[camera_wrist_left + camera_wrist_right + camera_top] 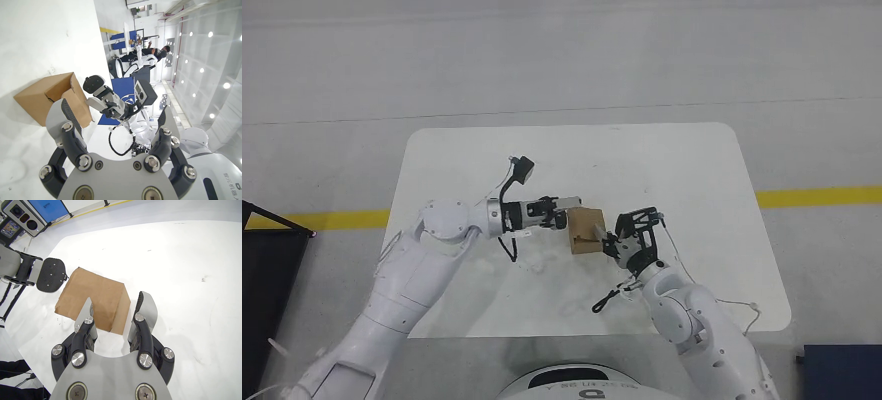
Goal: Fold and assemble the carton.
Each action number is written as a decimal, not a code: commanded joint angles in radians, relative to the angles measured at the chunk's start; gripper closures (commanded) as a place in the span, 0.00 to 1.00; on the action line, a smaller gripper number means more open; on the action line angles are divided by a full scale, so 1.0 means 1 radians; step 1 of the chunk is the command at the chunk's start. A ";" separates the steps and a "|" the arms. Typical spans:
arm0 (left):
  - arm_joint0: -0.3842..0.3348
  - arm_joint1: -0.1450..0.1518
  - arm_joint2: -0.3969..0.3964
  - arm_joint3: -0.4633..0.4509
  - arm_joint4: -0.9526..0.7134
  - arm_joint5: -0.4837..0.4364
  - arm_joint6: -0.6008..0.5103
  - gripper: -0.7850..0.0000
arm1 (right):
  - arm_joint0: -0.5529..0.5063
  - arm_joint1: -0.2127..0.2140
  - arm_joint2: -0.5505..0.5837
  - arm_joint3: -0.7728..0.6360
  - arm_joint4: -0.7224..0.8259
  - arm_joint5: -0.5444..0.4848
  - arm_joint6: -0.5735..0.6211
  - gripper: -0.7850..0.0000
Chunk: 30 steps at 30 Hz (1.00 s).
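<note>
The carton [587, 232] sits mid-table [692, 160], its open end turned sideways toward my left gripper [558, 211], which gapes wide and holds nothing. My right gripper [115, 298] is partly closed, one finger against the cardboard. Nothing pins the carton, so I judge a push could skid it or crumple a ragged flap. I read no print on it.

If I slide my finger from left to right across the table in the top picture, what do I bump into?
left gripper → carton → right gripper
</note>
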 commanded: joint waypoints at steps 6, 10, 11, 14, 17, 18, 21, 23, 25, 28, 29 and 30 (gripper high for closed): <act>-0.047 0.000 0.032 0.003 0.064 0.104 -0.043 0.00 | 0.004 0.000 -0.015 -0.009 -0.030 0.006 0.015 0.43; -0.083 -0.001 0.057 0.014 0.117 0.135 -0.074 0.45 | 0.012 -0.001 -0.031 -0.010 -0.047 0.008 0.032 0.45; -0.093 -0.002 0.064 0.020 0.128 0.148 -0.080 0.47 | 0.015 -0.002 -0.035 -0.009 -0.049 0.008 0.036 0.44; -0.122 -0.005 0.088 0.033 0.158 0.180 -0.105 0.51 | 0.024 -0.003 -0.044 -0.007 -0.057 0.008 0.044 0.44; -0.150 -0.009 0.109 0.043 0.181 0.210 -0.117 0.53 | 0.028 -0.003 -0.049 -0.010 -0.061 0.009 0.048 0.45; -0.160 -0.010 0.116 0.047 0.191 0.212 -0.121 0.53 | 0.028 -0.003 -0.050 -0.011 -0.062 0.008 0.048 0.45; -0.192 -0.013 0.139 0.066 0.241 0.195 -0.129 0.54 | 0.028 -0.003 -0.055 -0.016 -0.068 0.005 0.054 0.45; -0.211 -0.016 0.154 0.083 0.260 0.185 -0.142 0.54 | 0.029 -0.003 -0.058 -0.017 -0.073 0.003 0.056 0.45; -0.228 -0.020 0.168 0.098 0.265 0.179 -0.151 0.54 | 0.029 -0.003 -0.061 -0.017 -0.075 0.002 0.058 0.45; -0.247 -0.028 0.188 0.115 0.258 0.180 -0.157 0.55 | 0.030 -0.003 -0.062 -0.017 -0.076 0.001 0.061 0.45; -0.254 -0.030 0.194 0.121 0.257 0.176 -0.157 0.58 | 0.030 -0.003 -0.063 -0.017 -0.076 0.002 0.061 0.45; -0.259 -0.033 0.200 0.127 0.256 0.173 -0.156 0.63 | 0.029 -0.003 -0.064 -0.018 -0.077 0.000 0.063 0.45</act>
